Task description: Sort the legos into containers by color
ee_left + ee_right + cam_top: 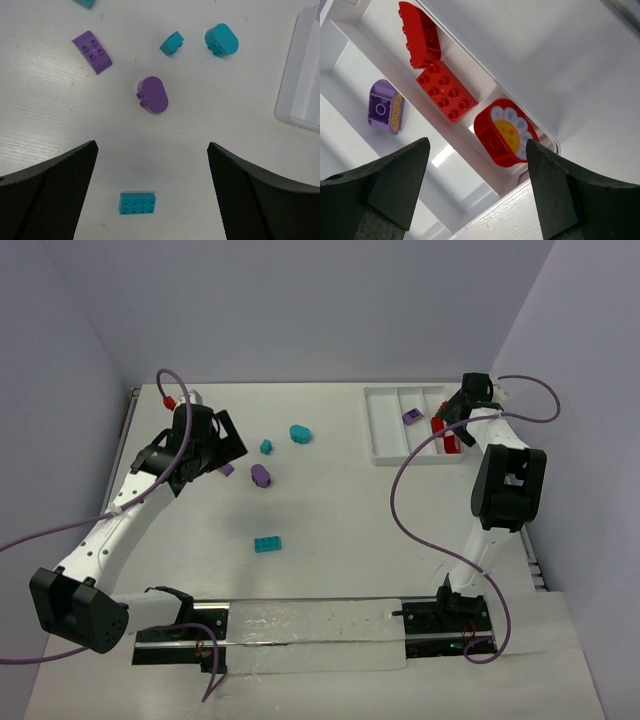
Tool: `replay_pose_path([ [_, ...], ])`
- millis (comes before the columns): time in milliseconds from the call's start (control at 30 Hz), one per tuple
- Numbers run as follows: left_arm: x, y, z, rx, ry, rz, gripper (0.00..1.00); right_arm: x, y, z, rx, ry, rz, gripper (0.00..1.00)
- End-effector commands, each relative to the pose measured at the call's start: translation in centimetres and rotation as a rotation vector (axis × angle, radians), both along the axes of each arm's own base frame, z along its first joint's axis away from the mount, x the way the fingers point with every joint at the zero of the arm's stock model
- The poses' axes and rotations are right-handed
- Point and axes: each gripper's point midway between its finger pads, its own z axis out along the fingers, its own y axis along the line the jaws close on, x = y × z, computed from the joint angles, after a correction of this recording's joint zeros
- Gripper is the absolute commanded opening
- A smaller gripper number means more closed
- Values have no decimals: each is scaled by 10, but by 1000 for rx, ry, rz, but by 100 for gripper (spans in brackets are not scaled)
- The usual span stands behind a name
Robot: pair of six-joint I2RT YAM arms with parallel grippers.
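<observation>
Flower piece [507,131] sits in the tray [385,430], right slot, beside two reds [445,92]; right gripper [477,170] spread and empty above, so lift straight out. Left gripper [152,165] gapes over purple lego [153,95], centre it before closing

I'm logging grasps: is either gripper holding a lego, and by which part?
Nothing is held. The right gripper hangs open above red legos lying in the tray; the left gripper is open over the table.

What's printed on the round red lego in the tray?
The round red lego shows a white flower, yellow centre; right wrist view.
</observation>
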Motion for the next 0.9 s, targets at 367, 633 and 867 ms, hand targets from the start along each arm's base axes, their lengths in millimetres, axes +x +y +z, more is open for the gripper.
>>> replay_pose_path([
  [367, -2, 6, 19, -7, -68, 19, 99, -5, 101, 103, -4, -234, 285, 88],
  [633, -10, 15, 13, 8, -44, 57, 99, -32, 226, 110, -45, -233, 599, 91],
  [867, -15, 24, 3, 34, -14, 97, 99, -68, 301, 105, 39, -239, 800, 91],
])
